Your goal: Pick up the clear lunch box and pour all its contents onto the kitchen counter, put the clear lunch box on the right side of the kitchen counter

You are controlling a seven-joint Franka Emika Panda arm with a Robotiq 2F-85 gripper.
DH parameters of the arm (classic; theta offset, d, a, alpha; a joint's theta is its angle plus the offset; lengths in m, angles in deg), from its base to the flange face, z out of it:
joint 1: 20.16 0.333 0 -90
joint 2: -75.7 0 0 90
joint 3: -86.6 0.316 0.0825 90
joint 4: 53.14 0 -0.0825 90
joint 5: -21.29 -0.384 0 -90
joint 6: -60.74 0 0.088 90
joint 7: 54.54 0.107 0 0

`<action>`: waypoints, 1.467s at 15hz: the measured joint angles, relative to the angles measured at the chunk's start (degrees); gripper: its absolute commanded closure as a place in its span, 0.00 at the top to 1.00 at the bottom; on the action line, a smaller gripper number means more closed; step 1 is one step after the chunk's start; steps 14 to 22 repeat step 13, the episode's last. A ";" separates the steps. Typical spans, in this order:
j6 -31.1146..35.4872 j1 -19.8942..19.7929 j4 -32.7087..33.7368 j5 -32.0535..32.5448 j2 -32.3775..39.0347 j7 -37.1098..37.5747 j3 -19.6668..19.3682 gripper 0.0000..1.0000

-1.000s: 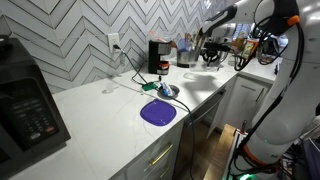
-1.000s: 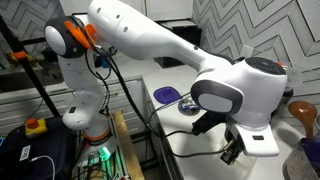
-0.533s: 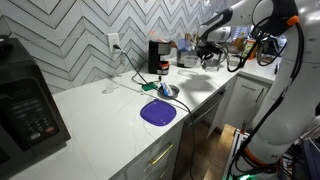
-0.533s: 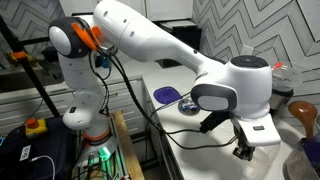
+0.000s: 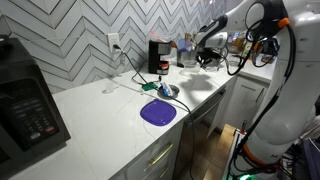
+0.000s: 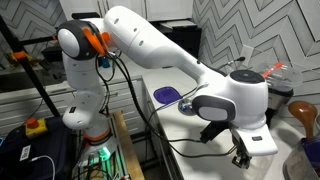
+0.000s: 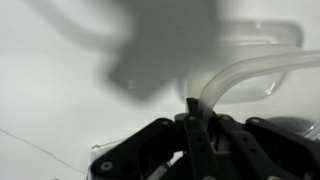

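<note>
In the wrist view my gripper point(image 7: 190, 108) is shut on the curved rim of the clear lunch box point(image 7: 255, 68), a see-through tub held just above the white kitchen counter point(image 7: 55, 95). No contents show in it. In both exterior views the gripper point(image 5: 205, 57) point(image 6: 240, 157) hangs low over the far end of the counter point(image 5: 100, 120). There the tub shows only faintly, just under the fingers.
A purple plate point(image 5: 158, 112) point(image 6: 165, 94) and a small metal bowl point(image 5: 167, 91) point(image 6: 188, 103) sit mid-counter. A black coffee maker point(image 5: 157, 56) stands at the tiled wall, a microwave point(image 5: 25, 105) at the near end. Cluttered items stand behind the gripper.
The arm has swung along the counter and lowered. The wrist has dropped closer to the worktop in both exterior views.
</note>
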 measured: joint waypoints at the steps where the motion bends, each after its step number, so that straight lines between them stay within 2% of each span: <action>1: 0.00 -0.18 0.00 0.00 0.56 -0.19 -0.07 0.32; 8: -0.03 -0.88 0.79 0.00 1.41 -0.44 -1.09 0.83; 10: -0.37 -1.47 0.93 -1.30 -1.27 -4.22 -1.13 0.98; 11: -0.90 -1.84 0.75 -2.60 -3.51 -7.75 -1.07 1.00; 12: -1.67 -2.07 0.35 -3.28 -6.10 -11.33 -1.04 0.89; 13: -3.01 -2.06 -0.42 -3.33 -9.06 -14.48 -0.93 0.96; 22: -3.01 -2.06 -0.42 -3.33 -9.06 -14.48 -0.93 0.96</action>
